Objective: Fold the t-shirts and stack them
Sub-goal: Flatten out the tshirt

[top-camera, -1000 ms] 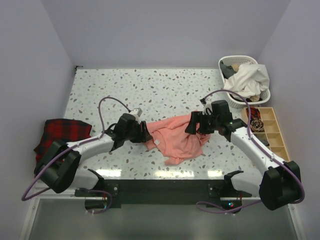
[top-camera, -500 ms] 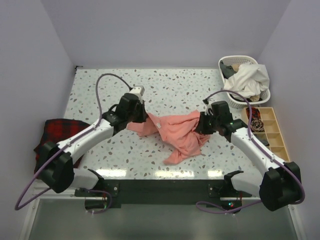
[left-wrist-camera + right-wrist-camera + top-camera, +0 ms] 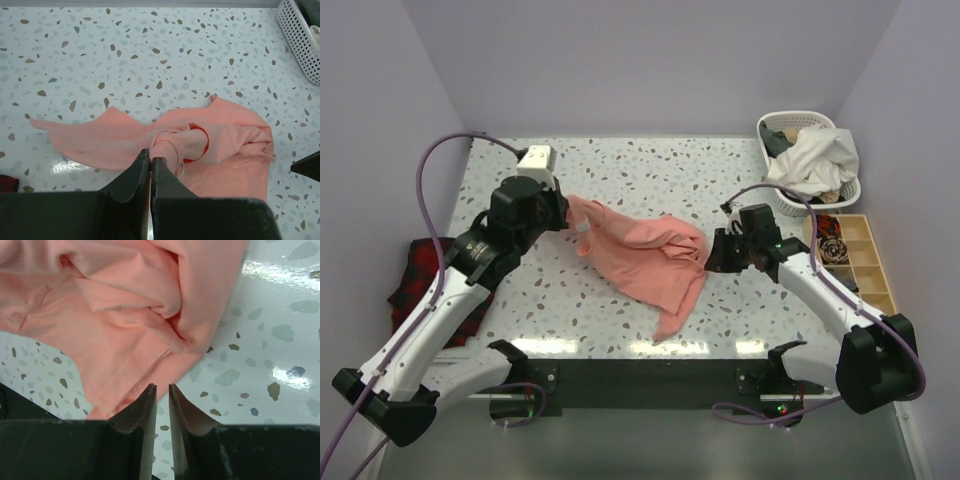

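The salmon-pink t-shirt [image 3: 645, 262] lies rumpled across the middle of the tabletop [image 3: 650, 165], with the left gripper [image 3: 564, 207] pinched tight on its left edge and the right gripper [image 3: 708, 256] slightly open just by its right edge.

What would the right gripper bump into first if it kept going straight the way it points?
The salmon-pink t-shirt: its bunched folds lie right ahead of the right gripper, whose nearly closed jaws are just short of its edge. The speckled table lies underneath.
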You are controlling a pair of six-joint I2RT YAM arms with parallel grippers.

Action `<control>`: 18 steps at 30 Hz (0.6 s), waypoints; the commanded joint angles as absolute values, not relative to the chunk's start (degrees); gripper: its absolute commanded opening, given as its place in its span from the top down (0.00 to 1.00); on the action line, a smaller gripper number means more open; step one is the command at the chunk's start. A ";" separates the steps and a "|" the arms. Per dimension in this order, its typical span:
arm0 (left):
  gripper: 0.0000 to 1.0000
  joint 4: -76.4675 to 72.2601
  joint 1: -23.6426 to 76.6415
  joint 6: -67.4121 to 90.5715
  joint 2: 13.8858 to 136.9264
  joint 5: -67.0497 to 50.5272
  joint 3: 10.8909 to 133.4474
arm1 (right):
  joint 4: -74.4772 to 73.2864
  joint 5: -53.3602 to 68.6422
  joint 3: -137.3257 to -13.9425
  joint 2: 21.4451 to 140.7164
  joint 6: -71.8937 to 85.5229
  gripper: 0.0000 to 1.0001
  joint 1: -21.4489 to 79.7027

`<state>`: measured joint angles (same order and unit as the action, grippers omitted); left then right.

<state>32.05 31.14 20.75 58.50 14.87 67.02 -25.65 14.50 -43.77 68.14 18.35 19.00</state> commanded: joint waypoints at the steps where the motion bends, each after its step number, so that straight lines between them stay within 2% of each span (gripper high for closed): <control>1: 1.00 37.00 30.85 21.79 55.90 18.81 64.35 | -22.42 22.58 -43.86 69.79 18.81 0.72 19.16; 3: 1.00 37.35 30.85 23.20 55.55 20.04 62.59 | -20.49 23.38 -45.08 69.61 19.60 0.60 19.25; 4: 1.00 37.96 30.85 23.81 55.81 20.39 61.45 | -20.30 22.94 -45.96 69.96 19.69 0.49 19.25; 5: 1.00 39.88 30.85 26.17 56.68 20.48 60.83 | -20.22 21.72 -46.92 70.48 19.69 0.47 19.34; 9: 1.00 40.96 30.85 32.16 56.34 13.99 53.21 | -20.92 19.52 -53.42 76.01 18.02 0.44 19.34; 14: 1.00 39.99 30.94 39.44 50.37 5.47 44.22 | -18.55 20.74 -57.91 86.38 17.49 0.38 19.34; 18: 1.00 42.10 31.11 42.88 46.50 3.43 38.77 | -17.93 19.69 -61.68 92.18 16.53 0.34 19.34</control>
